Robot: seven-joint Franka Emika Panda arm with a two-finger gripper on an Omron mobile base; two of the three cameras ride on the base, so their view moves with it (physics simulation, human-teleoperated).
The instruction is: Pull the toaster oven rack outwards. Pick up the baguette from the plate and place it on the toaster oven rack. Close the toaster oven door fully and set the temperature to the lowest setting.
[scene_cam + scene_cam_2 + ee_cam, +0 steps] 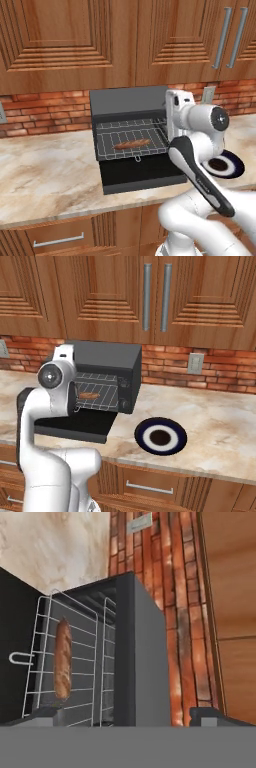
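Hand view | my gripper point(127, 716) fingers wide apart, empty | baguette point(62, 660) on toaster oven rack point(60, 662), just past one fingertip | toaster oven door point(137, 175) down: stiff, hinged panel, I'd push its free front edge

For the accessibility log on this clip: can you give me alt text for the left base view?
A small baguette lies on the wire rack pulled out of an open black toaster oven, whose door is folded down onto a marble counter. The white robot arm rises at lower right, partly hiding a navy-rimmed plate.
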